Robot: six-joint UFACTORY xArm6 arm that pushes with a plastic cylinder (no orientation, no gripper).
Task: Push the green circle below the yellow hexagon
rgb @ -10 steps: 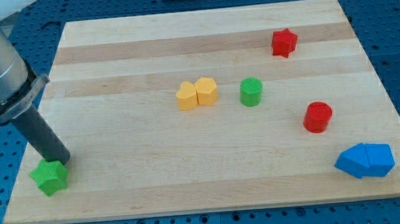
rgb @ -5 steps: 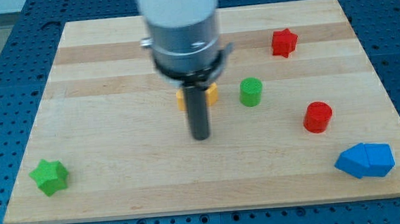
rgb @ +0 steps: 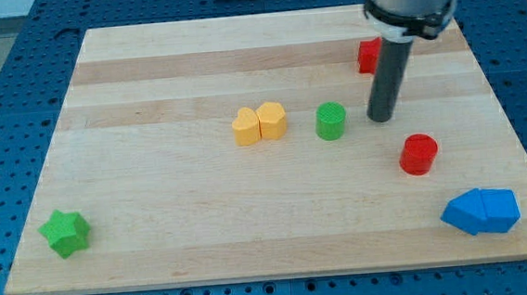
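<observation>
The green circle [rgb: 330, 121] stands near the middle of the wooden board [rgb: 156, 201]. Left of it two yellow blocks touch each other: a yellow heart [rgb: 245, 127] and the yellow hexagon [rgb: 272, 120]. My tip [rgb: 381, 118] rests on the board just right of the green circle, a small gap apart from it, at about the same height in the view.
A red star [rgb: 367, 57] sits at the view's top right, partly hidden behind my rod. A red circle [rgb: 418, 153] lies below and right of my tip. Two touching blue blocks [rgb: 480, 211] sit at the bottom right. A green star [rgb: 66, 232] sits at the bottom left.
My rod has swept from the green star at the bottom left, past the yellow blocks, to the right side of the green circle. No block has moved.
</observation>
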